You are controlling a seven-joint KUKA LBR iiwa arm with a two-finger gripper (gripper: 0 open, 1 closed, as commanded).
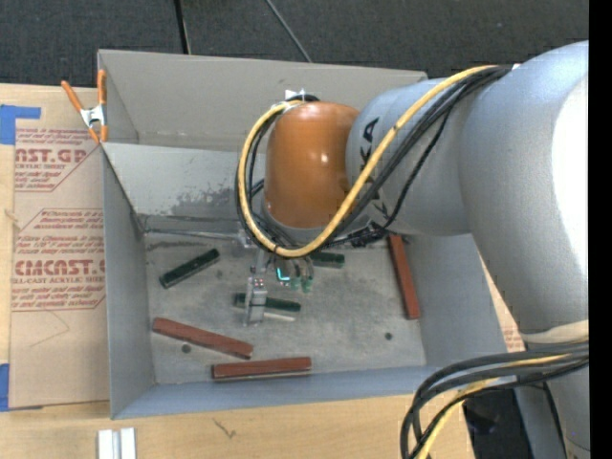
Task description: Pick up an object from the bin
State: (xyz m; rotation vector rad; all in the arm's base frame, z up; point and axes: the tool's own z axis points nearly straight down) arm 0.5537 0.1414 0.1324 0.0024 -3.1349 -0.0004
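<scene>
My gripper (pixel 256 302) hangs below the orange-domed wrist, low in the middle of the bin. Its tip is at the left end of a short dark green stick (pixel 279 305) lying flat on the floor; whether it touches the stick I cannot tell. A second dark green stick (pixel 188 267) lies tilted to the left of the gripper. A brown stick (pixel 202 338) lies slanted in front of it to the left.
Another brown stick (pixel 261 367) lies along the front wall and a third (pixel 404 275) runs along the right side. A further green piece (pixel 331 256) peeks out under the wrist. The arm covers the bin's back right.
</scene>
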